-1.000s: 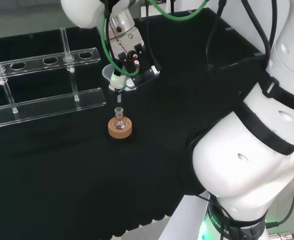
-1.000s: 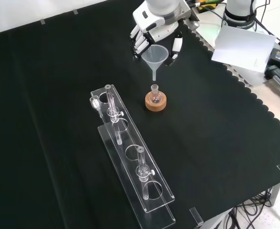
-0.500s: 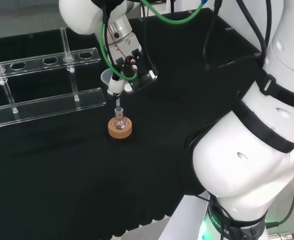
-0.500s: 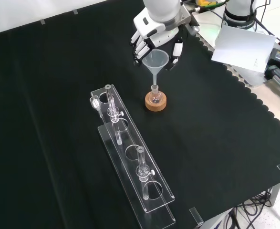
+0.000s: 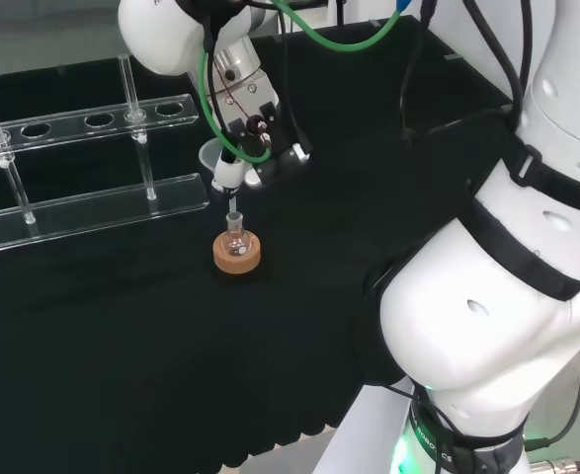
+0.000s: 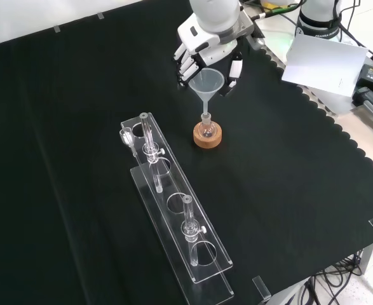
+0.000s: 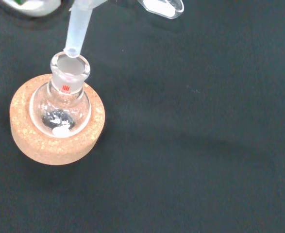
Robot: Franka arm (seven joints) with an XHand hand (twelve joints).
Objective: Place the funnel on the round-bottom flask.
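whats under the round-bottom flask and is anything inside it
The round-bottom flask sits in a cork ring stand on the black cloth. Inside, the wrist view shows a small dark and white bit at the bottom. The cloth under the ring is covered.

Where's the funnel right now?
The funnel is held in the hand near the top of the front view, right of the clear rack. Its spout tip hangs just above the flask's mouth, on the cork ring.
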